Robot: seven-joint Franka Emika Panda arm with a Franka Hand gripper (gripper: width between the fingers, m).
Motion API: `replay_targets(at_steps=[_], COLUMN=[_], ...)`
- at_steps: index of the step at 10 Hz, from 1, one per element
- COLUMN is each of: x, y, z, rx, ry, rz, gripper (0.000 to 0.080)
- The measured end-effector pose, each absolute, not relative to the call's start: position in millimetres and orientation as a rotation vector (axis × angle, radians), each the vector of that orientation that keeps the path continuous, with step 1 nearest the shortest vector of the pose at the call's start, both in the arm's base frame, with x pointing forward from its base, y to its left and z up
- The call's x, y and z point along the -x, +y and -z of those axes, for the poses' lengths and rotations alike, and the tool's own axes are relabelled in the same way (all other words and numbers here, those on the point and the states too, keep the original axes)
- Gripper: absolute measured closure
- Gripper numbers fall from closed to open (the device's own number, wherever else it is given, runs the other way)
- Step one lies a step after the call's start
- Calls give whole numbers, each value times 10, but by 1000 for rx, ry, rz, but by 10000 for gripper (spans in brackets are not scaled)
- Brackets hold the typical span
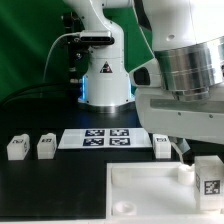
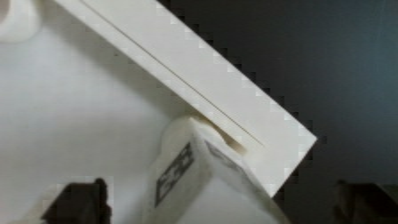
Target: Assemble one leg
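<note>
In the wrist view a small white leg [image 2: 199, 172] with a black-and-white tag stands at a corner socket of the wide flat white square piece [image 2: 80, 110]. My gripper [image 2: 217, 205] is open. Its dark fingers [image 2: 79, 203] stand on either side of the leg with gaps to it. In the exterior view this leg [image 1: 207, 178] stands upright at the near right corner of the white square piece [image 1: 140, 195], below the arm's white hand [image 1: 185, 118]. A fingertip shows there, just above the leg and to its left.
Three more white legs stand on the black table: two at the exterior view's left [image 1: 17, 147] [image 1: 46, 146] and one [image 1: 161, 146] beside the marker board [image 1: 100, 138]. The robot base [image 1: 105, 80] stands behind it.
</note>
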State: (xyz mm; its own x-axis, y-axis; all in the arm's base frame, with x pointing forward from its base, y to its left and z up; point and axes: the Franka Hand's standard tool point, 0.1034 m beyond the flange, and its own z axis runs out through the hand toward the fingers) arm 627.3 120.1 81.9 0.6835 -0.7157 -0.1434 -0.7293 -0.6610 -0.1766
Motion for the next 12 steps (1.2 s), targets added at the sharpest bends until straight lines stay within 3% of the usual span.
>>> replay_targets(at_steps=[3, 5, 6, 9, 12], x=[-6274, -6433, -6418, -6417, -6397], y=[1182, 1080, 1103, 1123, 1074], z=[-813, -764, -754, -754, -742], rx=[2825, 3044, 3034, 2992, 2840], ry=[731, -147, -26, 354, 936], rz=[-38, 150, 145, 122, 57], gripper=[151, 150, 150, 509, 508])
